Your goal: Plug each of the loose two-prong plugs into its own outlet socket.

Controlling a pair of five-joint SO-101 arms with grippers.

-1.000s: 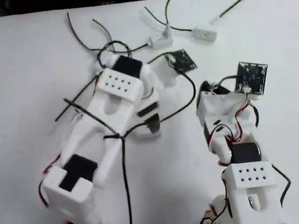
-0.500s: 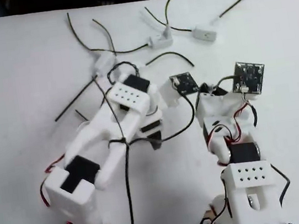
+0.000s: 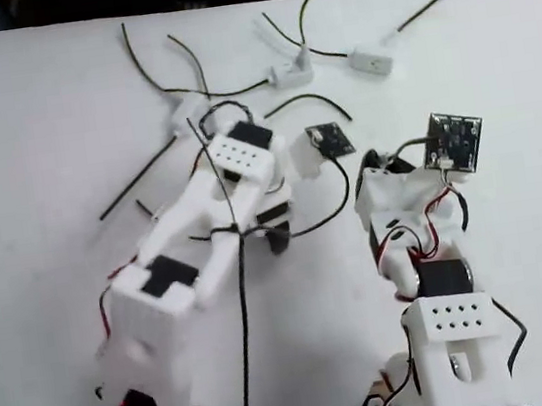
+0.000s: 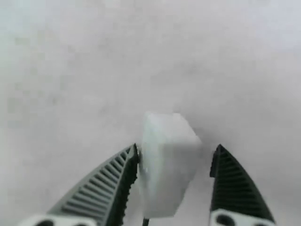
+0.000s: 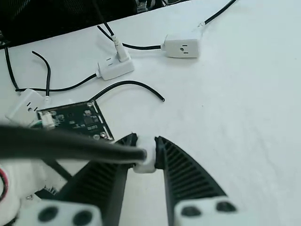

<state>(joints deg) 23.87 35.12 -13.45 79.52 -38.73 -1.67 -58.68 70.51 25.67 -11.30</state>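
In the left wrist view a white block [image 4: 167, 160] with a black cable at its near end sits between my left gripper's [image 4: 176, 150] spread fingers. One finger touches it and the other stands off with a gap. I cannot tell whether the block is a plug or a socket. My right gripper [image 5: 146, 140] is shut on a small white plug [image 5: 144, 161] with a thick black cable. In the high view the left gripper [image 3: 275, 231] points down mid-table, with the right gripper [image 3: 372, 164] to its right. A white socket [image 5: 181, 47] lies free at the back.
At the back, a white socket [image 3: 288, 72] has a plug [image 5: 117, 52] in it. Another white block [image 3: 189, 108] lies at the back left. A loose black wire [image 3: 312, 101] and several thin cables trail across the far table. Bare table lies left and right.
The left arm's upper part pulled back from the far-left white block, uncovering it, then swung slightly rightward. Its gripper stayed near the same spot. The right arm kept still.
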